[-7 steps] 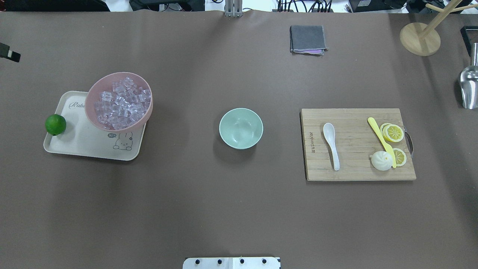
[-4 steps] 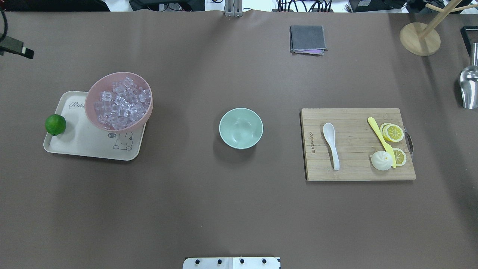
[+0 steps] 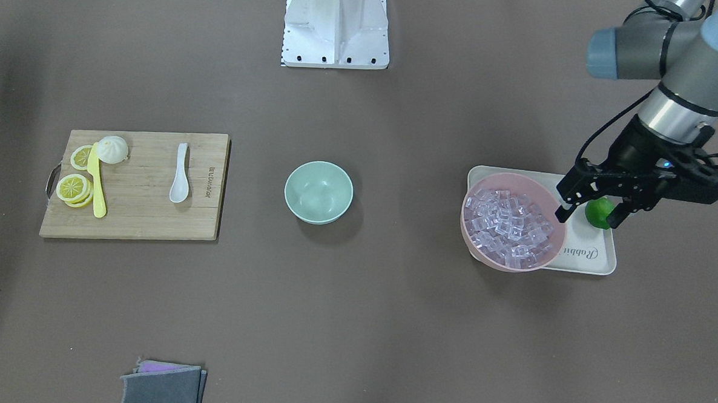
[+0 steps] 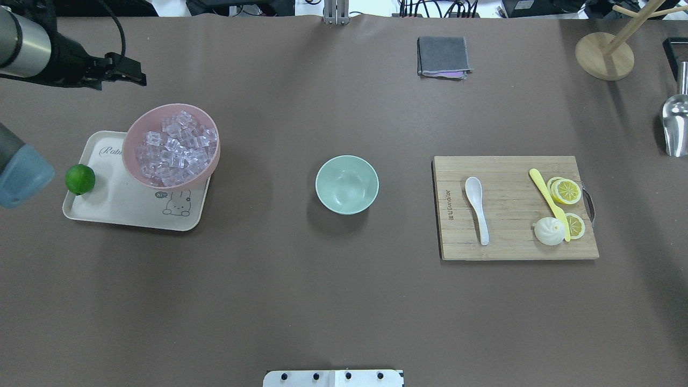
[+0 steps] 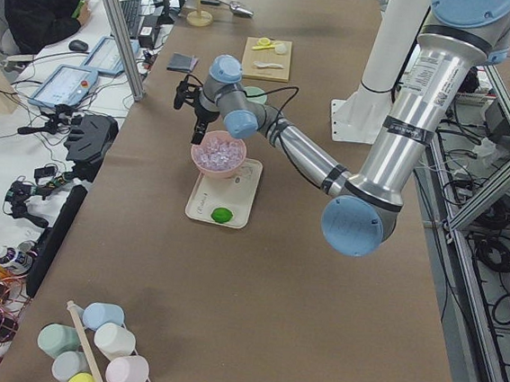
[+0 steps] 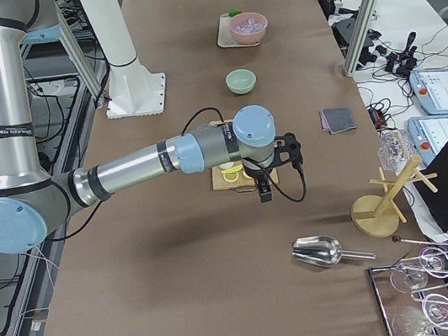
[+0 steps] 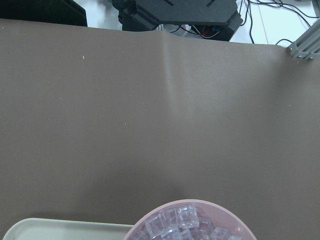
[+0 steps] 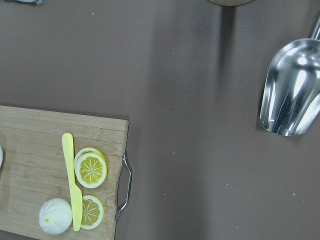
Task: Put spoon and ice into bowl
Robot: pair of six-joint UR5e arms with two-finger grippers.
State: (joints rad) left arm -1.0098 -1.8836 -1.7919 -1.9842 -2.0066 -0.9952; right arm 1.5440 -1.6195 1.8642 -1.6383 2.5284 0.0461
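The white spoon (image 4: pixel 476 208) lies on the wooden cutting board (image 4: pixel 505 247) at the right, also in the front view (image 3: pixel 179 180). The mint-green bowl (image 4: pixel 346 184) stands empty at the table's middle. Many clear ice cubes (image 4: pixel 174 150) fill the pink bowl (image 4: pixel 131 134) on the cream tray (image 4: pixel 123 212); the left wrist view shows some (image 7: pixel 185 225). My left gripper (image 3: pixel 588 219) is open and empty, hovering above the tray beside the pink bowl, and also shows overhead (image 4: pixel 137 75). My right gripper (image 6: pixel 264 180) shows only in the right side view, above the board's end; it is open.
A yellow knife (image 4: pixel 548 203), lemon slices (image 4: pixel 567 191) and a white bun (image 4: pixel 549 232) share the board. A lime (image 4: pixel 80 179) sits on the tray. A grey cloth (image 4: pixel 443 56), a metal scoop (image 4: pixel 676 126) and a wooden stand (image 4: pixel 604 56) lie at the far right.
My left arm has come in from the left edge and moved right, toward the pink bowl. The objects have not moved.
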